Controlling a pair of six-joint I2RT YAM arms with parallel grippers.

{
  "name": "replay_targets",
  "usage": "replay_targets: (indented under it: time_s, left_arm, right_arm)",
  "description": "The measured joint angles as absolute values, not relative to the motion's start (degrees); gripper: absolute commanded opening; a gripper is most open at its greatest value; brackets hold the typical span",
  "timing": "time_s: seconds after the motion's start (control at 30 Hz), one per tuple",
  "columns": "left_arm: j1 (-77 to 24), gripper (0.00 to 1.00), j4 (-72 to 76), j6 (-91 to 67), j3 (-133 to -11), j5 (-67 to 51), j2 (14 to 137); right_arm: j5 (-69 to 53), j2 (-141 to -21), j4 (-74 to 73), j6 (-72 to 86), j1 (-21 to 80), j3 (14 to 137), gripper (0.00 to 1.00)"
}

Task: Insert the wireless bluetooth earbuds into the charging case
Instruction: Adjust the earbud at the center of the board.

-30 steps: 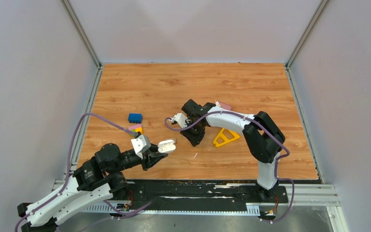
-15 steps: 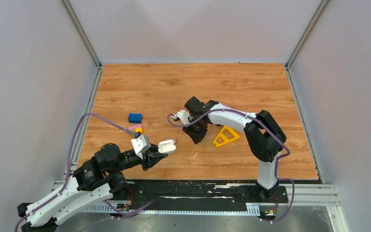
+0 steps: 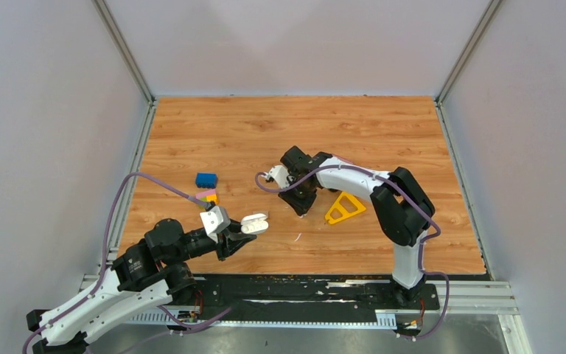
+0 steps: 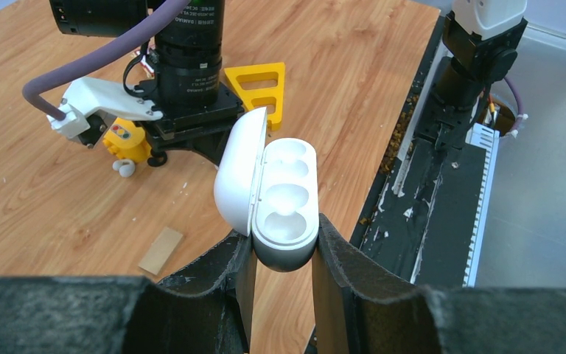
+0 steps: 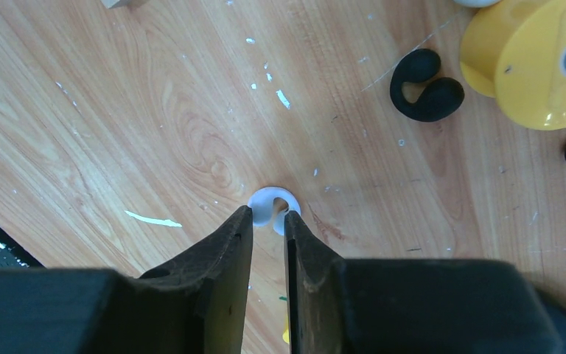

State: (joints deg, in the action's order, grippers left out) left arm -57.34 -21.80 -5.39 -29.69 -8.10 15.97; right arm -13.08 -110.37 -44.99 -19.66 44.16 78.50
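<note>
The white earbud (image 5: pixel 274 205) you are after lies on the tabletop (image 5: pixel 118 110), right at the tips of the right end effector (image 5: pixel 269 215). Part of it shows in the narrow gap between the two fingers. Those fingers stand close together but not touching. Whether they pinch the bud or merely flank it, you cannot tell from the wrist view. A black earbud (image 5: pixel 425 85) lies loose farther off, just beside a yellow toy piece (image 5: pixel 538 59).

The charging case (image 4: pixel 286 199) is near the front edge, well apart from the buds. It is clamped by its base between the fingers of the left end effector (image 4: pixel 280 247), with its lid (image 4: pixel 237 173) swung open. Both wells show bare, so by my reading nothing is seated yet. You are at the first pick, with every bud left to lift, carry over and insert.
</note>
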Motion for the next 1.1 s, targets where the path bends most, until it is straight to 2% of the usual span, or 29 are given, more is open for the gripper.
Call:
replay_targets:
  time_s: [0.17, 0.3, 0.53, 0.77, 0.97, 1.1]
  left_arm:
    - [-57.34, 0.01, -21.80, -5.37, -29.69, -8.10, 15.97]
    - [-57.34, 0.01, -21.80, -5.32, -29.69, -8.16, 16.01]
    - [-57.34, 0.01, -21.74, -4.91, -29.69, -8.54, 16.25]
    - [-57.34, 0.01, -21.61, -4.58, -29.67, -8.93, 16.27]
    - [-57.34, 0.02, -21.61, -4.56, -29.67, -9.10, 16.69]
    - [-57.32, 0.02, -21.63, -4.54, -29.67, -9.39, 17.10]
  right_arm:
    - [-13.21, -110.37, -45.04, -19.94, 43.79, 78.61, 0.23]
    - [-16.34, -110.37, -45.80, -23.40, 42.30, 79.92, 0.29]
    - [-26.68, -108.38, -49.78, -43.09, 37.56, 81.03, 0.36]
    - [-30.13, -107.04, -54.33, -60.12, 36.07, 81.30, 0.33]
    - [-32.08, -110.54, -56.34, -64.71, 36.07, 84.55, 0.26]
    - [-32.69, -113.06, -56.77, -66.11, 36.07, 85.76, 0.26]
